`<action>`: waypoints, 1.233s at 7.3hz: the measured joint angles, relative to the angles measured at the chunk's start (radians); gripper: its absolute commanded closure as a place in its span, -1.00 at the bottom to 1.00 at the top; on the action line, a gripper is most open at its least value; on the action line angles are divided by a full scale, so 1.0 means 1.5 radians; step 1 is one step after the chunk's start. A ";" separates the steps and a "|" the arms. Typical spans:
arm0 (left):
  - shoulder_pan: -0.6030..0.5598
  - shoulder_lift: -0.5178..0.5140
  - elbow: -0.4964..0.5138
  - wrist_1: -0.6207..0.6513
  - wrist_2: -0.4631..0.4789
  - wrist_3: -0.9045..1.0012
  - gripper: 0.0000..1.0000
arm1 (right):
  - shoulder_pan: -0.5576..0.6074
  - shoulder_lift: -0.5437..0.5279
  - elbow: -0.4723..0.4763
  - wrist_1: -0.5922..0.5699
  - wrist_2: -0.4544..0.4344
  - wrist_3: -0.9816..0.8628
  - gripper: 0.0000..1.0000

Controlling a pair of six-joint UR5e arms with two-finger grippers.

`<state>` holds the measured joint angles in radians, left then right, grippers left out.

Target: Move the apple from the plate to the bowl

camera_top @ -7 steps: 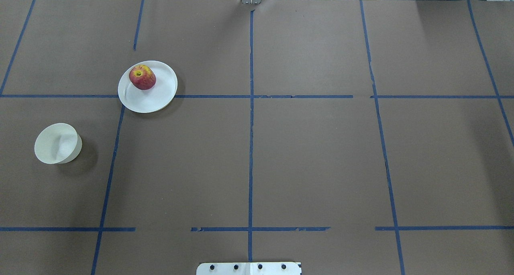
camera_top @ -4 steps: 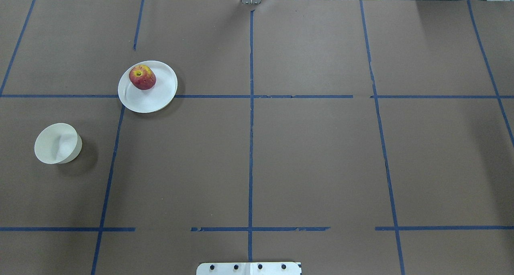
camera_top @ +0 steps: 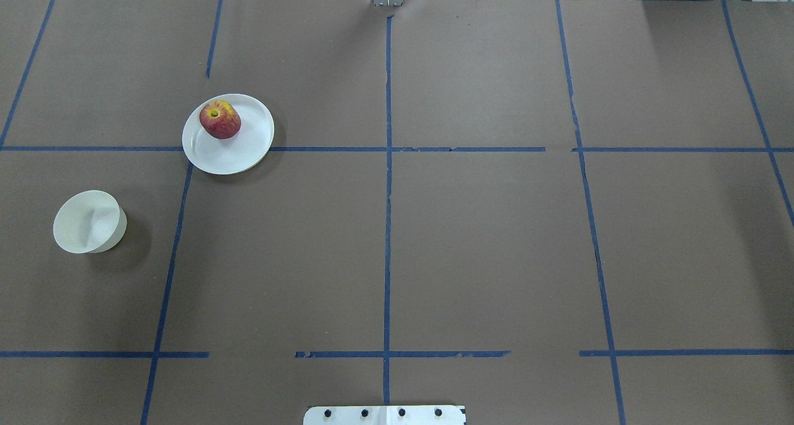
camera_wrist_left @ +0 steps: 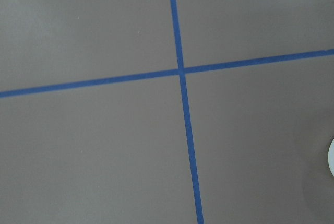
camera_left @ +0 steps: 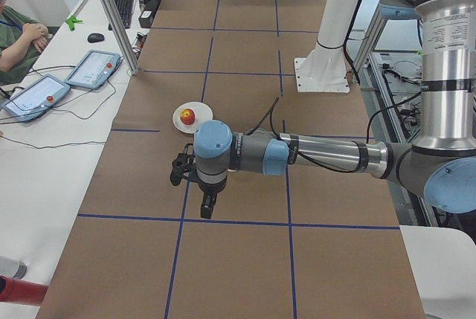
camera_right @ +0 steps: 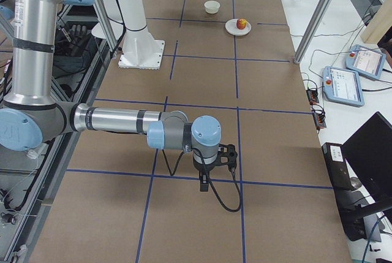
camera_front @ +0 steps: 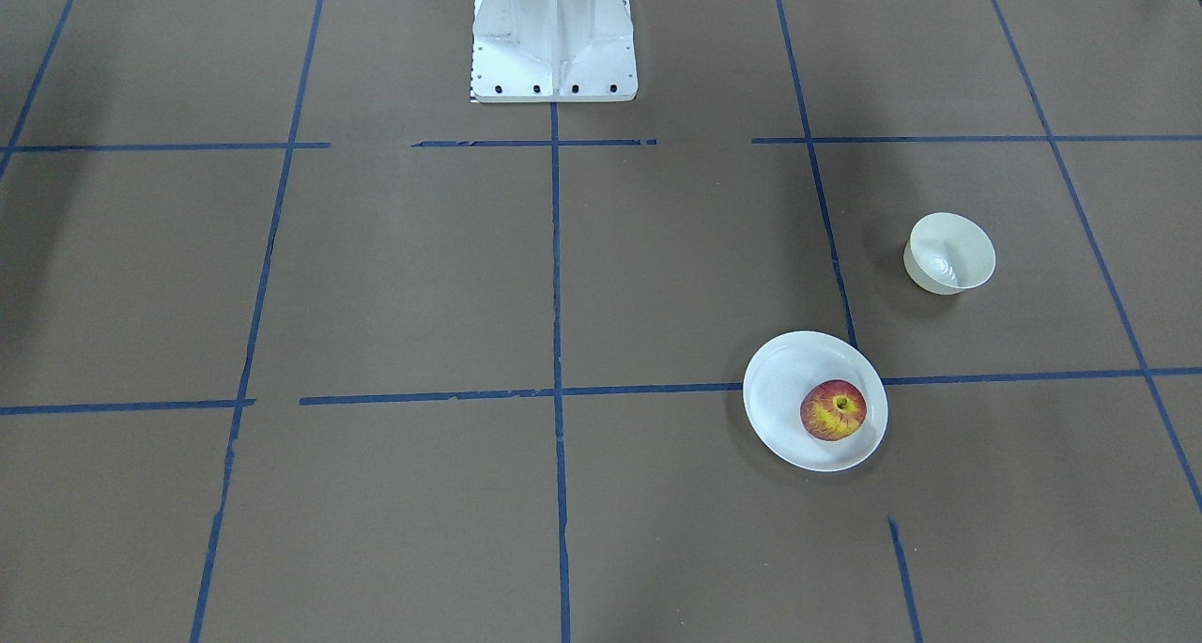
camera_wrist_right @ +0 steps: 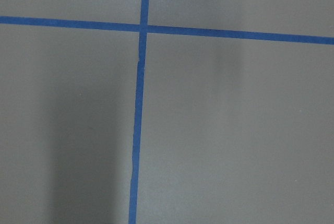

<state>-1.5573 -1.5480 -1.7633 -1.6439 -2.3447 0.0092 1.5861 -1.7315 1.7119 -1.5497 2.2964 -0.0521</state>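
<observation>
The red and yellow apple [camera_top: 219, 120] lies on the far side of the flat white plate [camera_top: 239, 153] on the table's left half; it also shows in the front view [camera_front: 833, 409]. The cream bowl [camera_top: 87, 221] stands apart from the plate, nearer the robot and further left, and is empty [camera_front: 948, 253]. My left gripper [camera_left: 207, 201] hangs over the table, short of the plate, seen only in the exterior left view. My right gripper [camera_right: 204, 183] hangs over the table's right end. I cannot tell whether either is open or shut.
Brown paper with blue tape lines [camera_top: 388, 226] covers the table. The robot's white base [camera_front: 553, 38] stands at the near edge. Tablets and cables [camera_left: 67, 81] lie on the side desk by a seated operator [camera_left: 18, 33]. A metal post [camera_left: 111, 14] stands at the far edge.
</observation>
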 measured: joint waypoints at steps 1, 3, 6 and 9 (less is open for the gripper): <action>0.031 -0.052 0.010 -0.007 0.002 -0.047 -1.00 | 0.000 0.000 0.000 0.000 0.000 0.000 -1.00; 0.129 -0.184 0.066 -0.010 0.016 -0.186 -1.00 | 0.000 0.000 0.000 0.000 0.000 0.000 -1.00; 0.281 -0.357 0.187 -0.027 0.074 -0.425 -1.00 | 0.000 0.000 0.000 0.000 0.000 0.000 -1.00; 0.356 -0.445 0.304 -0.119 0.116 -0.590 -1.00 | 0.000 0.000 0.000 0.000 0.000 0.000 -1.00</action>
<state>-1.0237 -2.2151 -1.3076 -1.8219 -2.1714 -0.8765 1.5862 -1.7308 1.7119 -1.5497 2.2964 -0.0522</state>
